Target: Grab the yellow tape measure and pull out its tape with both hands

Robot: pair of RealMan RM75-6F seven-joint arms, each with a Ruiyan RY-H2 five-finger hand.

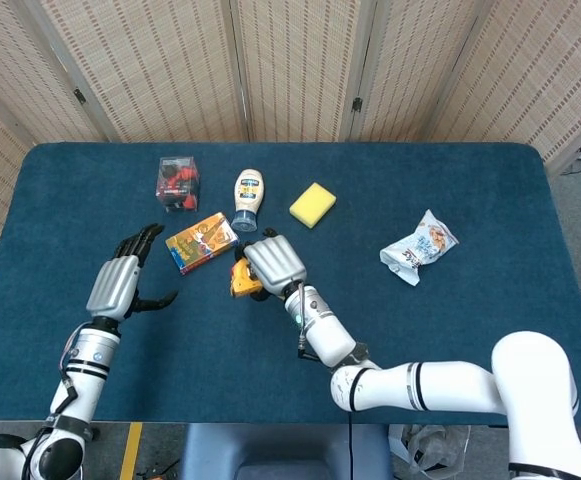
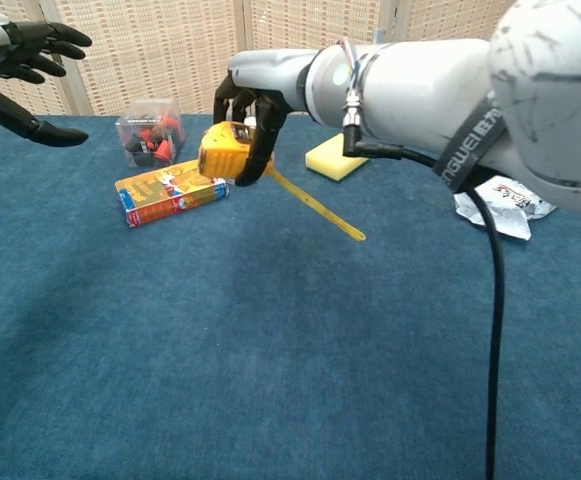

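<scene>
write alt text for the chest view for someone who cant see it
The right hand holds a yellow tape measure above a blue table, a short length of tape trailing out. The open left hand waits at upper left, left of a clear box and an orange carton.

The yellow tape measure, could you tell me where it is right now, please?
The yellow tape measure is held by the right hand above the table, just right of the orange box, left of centre in both views.
</scene>
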